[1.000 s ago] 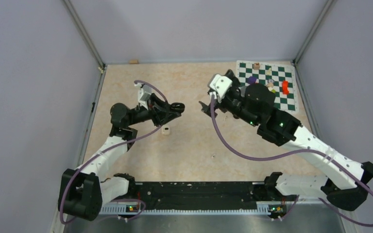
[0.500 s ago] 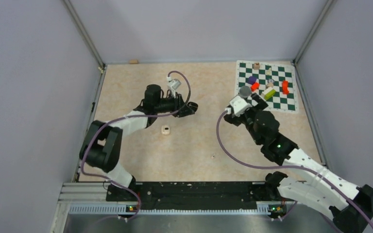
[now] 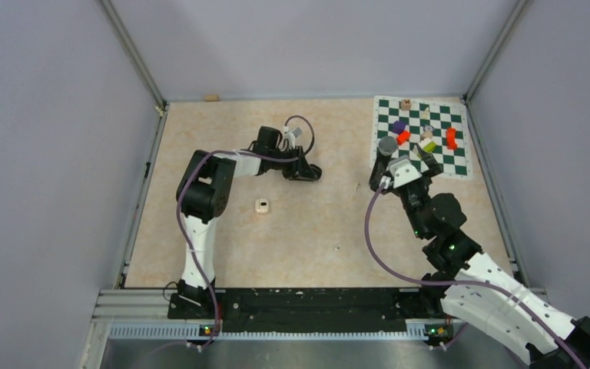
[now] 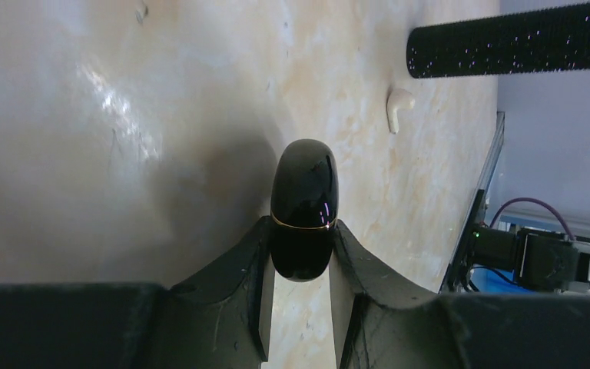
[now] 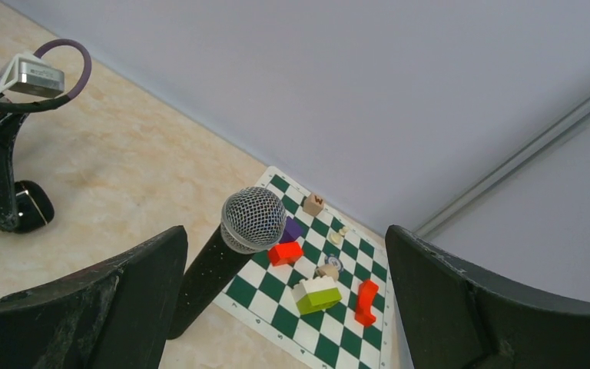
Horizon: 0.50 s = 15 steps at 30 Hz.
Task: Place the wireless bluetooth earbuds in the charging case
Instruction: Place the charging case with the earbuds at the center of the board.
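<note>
My left gripper (image 3: 308, 172) is shut on a glossy black oval charging case (image 4: 304, 206) with a thin gold seam; its lid is closed. The case sticks out past the fingertips, low over the table. One whitish earbud (image 4: 398, 108) lies on the table ahead of the case. No black earbuds show. A small whitish item with a dark spot (image 3: 262, 205) lies nearer the arm bases, behind that gripper. My right gripper (image 5: 283, 240) (image 3: 403, 159) stands wide open and empty, pointing at the chessboard.
A black microphone (image 5: 217, 265) with a mesh head (image 3: 387, 144) stands at the chessboard mat's (image 3: 455, 161) near-left edge, between my right fingers in the right wrist view. Coloured blocks (image 5: 319, 294) and small pieces sit on the mat. Walls close in the table.
The left arm has come down close to the table and a little to the right, carrying the black case with it. The right arm has drawn back to the right, toward the chessboard, still open.
</note>
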Available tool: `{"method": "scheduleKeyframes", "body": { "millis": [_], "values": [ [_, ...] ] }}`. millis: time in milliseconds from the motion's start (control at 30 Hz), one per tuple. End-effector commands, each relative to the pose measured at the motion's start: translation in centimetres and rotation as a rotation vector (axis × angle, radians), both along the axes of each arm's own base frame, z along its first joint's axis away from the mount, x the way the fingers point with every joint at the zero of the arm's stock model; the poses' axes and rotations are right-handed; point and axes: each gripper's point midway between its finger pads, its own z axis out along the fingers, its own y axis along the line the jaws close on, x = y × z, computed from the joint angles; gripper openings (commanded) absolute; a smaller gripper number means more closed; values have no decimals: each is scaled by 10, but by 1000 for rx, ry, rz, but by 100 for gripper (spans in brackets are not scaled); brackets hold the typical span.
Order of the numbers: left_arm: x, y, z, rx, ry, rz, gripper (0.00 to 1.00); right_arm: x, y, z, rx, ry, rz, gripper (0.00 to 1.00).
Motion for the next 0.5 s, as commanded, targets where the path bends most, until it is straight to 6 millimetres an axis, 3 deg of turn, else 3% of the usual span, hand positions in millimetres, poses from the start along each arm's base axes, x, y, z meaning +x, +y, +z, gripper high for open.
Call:
{"method": "scheduleKeyframes", "body": {
  "millis": [0, 167, 200, 267, 300, 467],
  "values": [
    [14, -10, 1, -27, 46, 10, 22, -1, -5, 16, 35, -61, -12, 99],
    [23, -13, -1, -31, 37, 32, 51, -1, -7, 17, 30, -76, -20, 99],
    [22, -13, -1, -31, 36, 31, 61, -1, -7, 16, 31, -77, -24, 99],
    [20, -12, 2, -35, 30, 28, 92, 0, -7, 16, 28, -75, -25, 99],
    [19, -12, 5, -36, 20, 26, 98, 1, -7, 15, 26, -73, -28, 99],
    [18, 0, 24, -14, -64, 21, 99, 2, -10, 14, 21, -77, -47, 99]
  ]
}}
